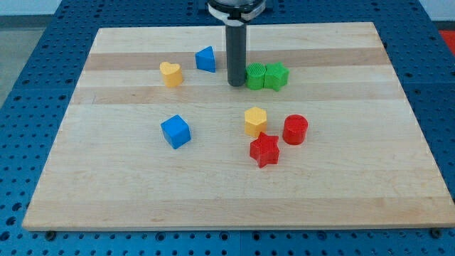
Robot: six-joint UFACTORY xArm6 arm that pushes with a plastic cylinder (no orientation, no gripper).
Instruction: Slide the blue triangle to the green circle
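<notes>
On the wooden board [234, 206], my tip [235, 84], a bare rod with nothing to grip, rests between the blue triangle [205, 59] and the green circle [254, 76], touching the circle; it looks wrongly placed to push the triangle rightward

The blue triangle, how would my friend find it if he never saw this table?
Start at the wooden board and look near the view's top, just left of my tip. The blue triangle sits between it and the yellow heart. It's wedge-shaped, unlike the blue cube lower down.
</notes>
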